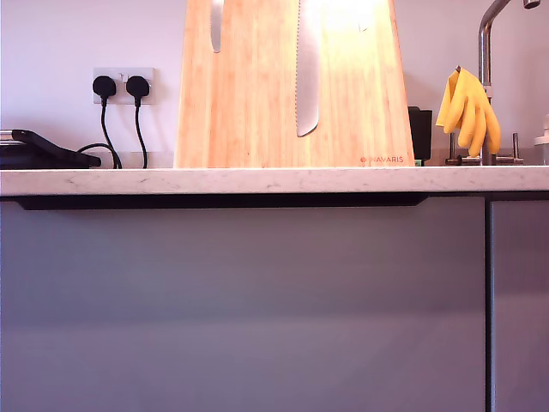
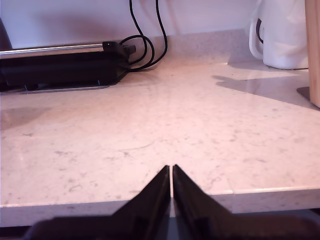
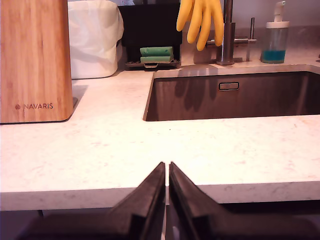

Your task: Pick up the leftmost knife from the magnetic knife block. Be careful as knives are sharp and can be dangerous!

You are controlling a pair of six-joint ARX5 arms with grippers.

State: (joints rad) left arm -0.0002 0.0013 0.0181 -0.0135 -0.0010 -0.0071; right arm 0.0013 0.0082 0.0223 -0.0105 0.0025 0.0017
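Note:
The magnetic knife block [image 1: 257, 103] stands upright on the worktop, a light bamboo board with red NAVARIS lettering. The leftmost knife [image 1: 216, 26] shows only as a narrow, round-tipped silver blade at the block's top, toward the exterior view's left; its handle is cut off by the frame. A long serrated blade [image 1: 306, 77] hangs beside it. My first gripper [image 2: 171, 169] is shut and empty at the worktop's front edge, with the block's edge [image 2: 313, 50] off to one side. My second gripper [image 3: 166, 165] is also shut and empty, facing the block [image 3: 32, 60] and the sink. Neither arm shows in the exterior view.
A black appliance [image 1: 43, 150] and two plugged cables [image 1: 120, 87] sit at the exterior view's left. Yellow gloves [image 1: 467, 107] hang on the tap [image 1: 487, 51] at its right. A sink [image 3: 230, 95], soap dispenser [image 3: 275, 42], sponge holder [image 3: 155, 55] and white jug [image 2: 280, 35] stand nearby.

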